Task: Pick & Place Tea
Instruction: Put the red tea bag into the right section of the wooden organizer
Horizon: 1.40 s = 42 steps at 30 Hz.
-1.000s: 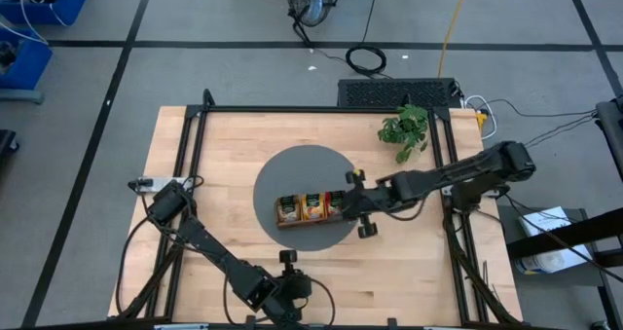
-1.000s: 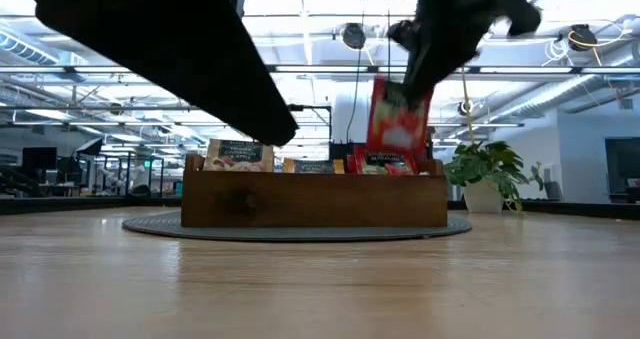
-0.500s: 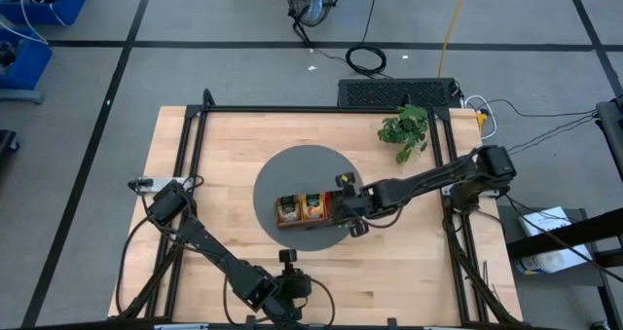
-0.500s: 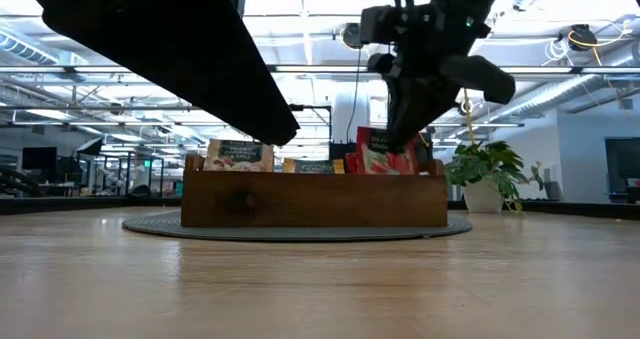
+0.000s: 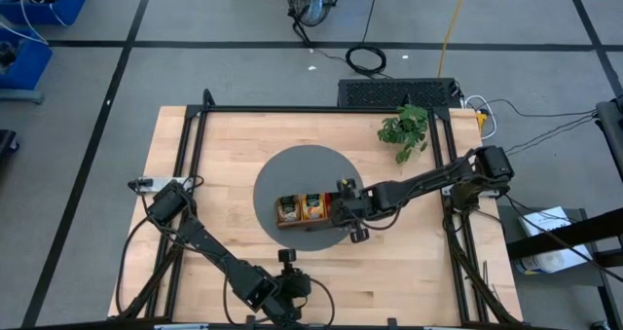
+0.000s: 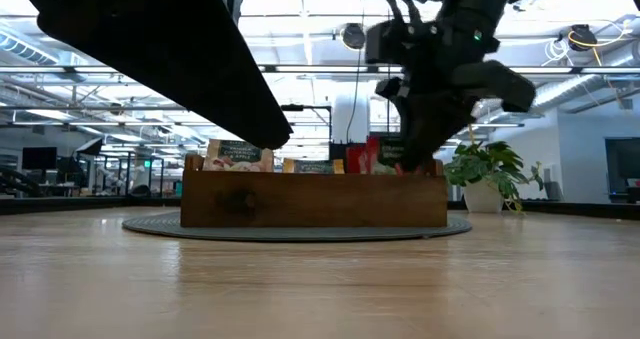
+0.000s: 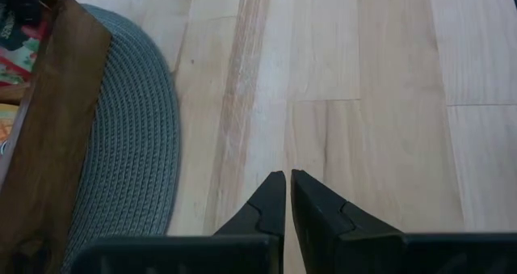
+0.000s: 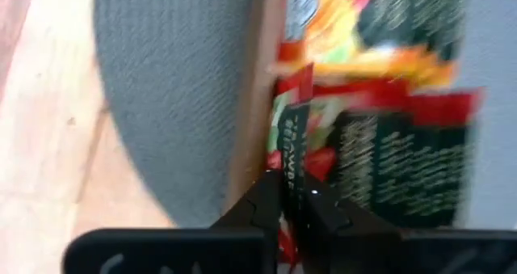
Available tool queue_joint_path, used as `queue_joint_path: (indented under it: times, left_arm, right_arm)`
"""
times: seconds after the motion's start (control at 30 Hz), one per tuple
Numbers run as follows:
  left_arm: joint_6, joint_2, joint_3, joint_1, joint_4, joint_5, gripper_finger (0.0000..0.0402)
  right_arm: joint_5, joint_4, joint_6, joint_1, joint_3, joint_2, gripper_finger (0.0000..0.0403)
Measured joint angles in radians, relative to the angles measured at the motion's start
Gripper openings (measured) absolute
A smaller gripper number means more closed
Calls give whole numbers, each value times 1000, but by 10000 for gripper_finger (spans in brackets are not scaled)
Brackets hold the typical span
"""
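Observation:
The brown wooden tray sits on a round grey mat at mid-table. Beige-brown and orange-yellow packets stand in its left and middle compartments. My right gripper reaches over the tray's right compartment, shut on a red tea packet. In the low view the right gripper is down at the tray's rim. My left gripper is shut with nothing in it. It waits by the table's near edge. My right gripper pinches the red tea packet between its two fingers, on the packet's upper edge. It comes slanting down from the table's right. The packet stands roughly upright below the fingers, its lower part behind the tray's wall, inside the right compartment among other red packets.
A small potted plant stands at the table's far right, behind the tray in the low view. A black frame runs round the tabletop. Bare wood lies left of and in front of the mat.
My right gripper has moved toward the table's left and down, carrying the red packet. A second ago the packet hung clear above the tray's right end. Now it is lowered into the right compartment, with only its top showing above the rim.

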<state>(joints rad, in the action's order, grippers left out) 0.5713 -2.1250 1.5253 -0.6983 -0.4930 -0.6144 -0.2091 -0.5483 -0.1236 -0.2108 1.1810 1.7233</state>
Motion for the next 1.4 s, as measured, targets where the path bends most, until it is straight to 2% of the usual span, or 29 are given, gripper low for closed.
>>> queue_joint_path:
  times: [0.43, 0.7, 1.13, 1.27, 1.4]
  left_arm:
    - [3, 0, 0, 0, -4, -8, 31]
    - [5, 0, 0, 2, -11, -24, 31]
    - [14, 0, -21, 11, -8, -24, 31]
    - [49, 0, -59, 24, -9, -24, 31]
    - [78, 0, -76, 37, -15, -23, 31]
  right_arm:
    - [0, 17, 34, 0, -8, -59, 121]
    - [-1, 36, 42, 0, -8, -167, 152]
    - [2, -25, 135, -35, -34, -376, 141]
    - [23, 168, 139, -60, -183, -465, 125]
    - [149, 471, 168, -65, -380, -500, 85]
